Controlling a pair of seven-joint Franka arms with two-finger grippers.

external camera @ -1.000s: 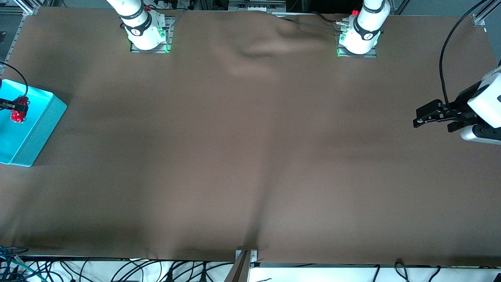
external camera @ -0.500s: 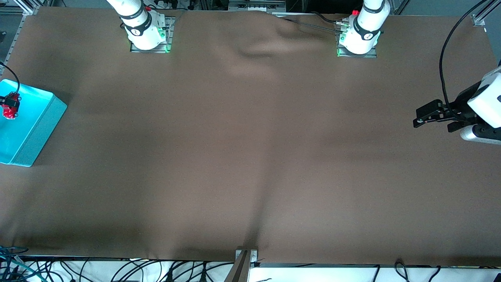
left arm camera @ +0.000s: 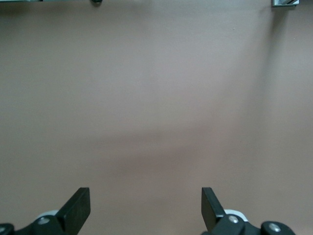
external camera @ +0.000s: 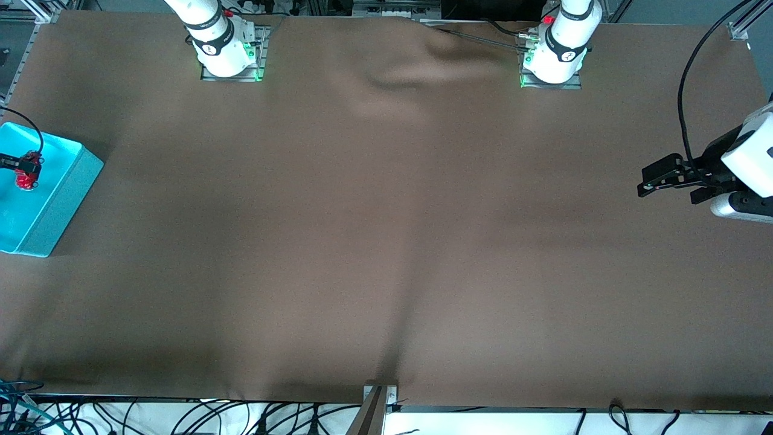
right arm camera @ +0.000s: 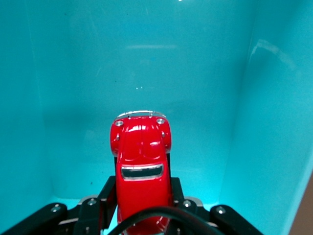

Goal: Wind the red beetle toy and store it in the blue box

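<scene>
The blue box (external camera: 66,193) stands at the right arm's end of the table. My right gripper (external camera: 24,164) hangs inside it, shut on the red beetle toy (external camera: 26,179). In the right wrist view the red beetle toy (right arm camera: 142,156) sits nose outward between my right gripper's (right arm camera: 142,196) black fingers (right arm camera: 108,193), with the blue box's floor and walls (right arm camera: 73,73) all around it. My left gripper (external camera: 649,179) waits open above the cloth at the left arm's end of the table. In the left wrist view my left gripper (left arm camera: 145,208) has only bare cloth between its fingers.
A brown cloth (external camera: 386,241) covers the table, with a wrinkle (external camera: 392,78) between the two arm bases. A metal bracket (external camera: 380,399) and loose cables (external camera: 181,417) sit along the table's edge nearest the camera.
My right gripper, still holding the toy, swung toward the table's end, then came back over the middle of the box and sits lower. The left arm has not moved.
</scene>
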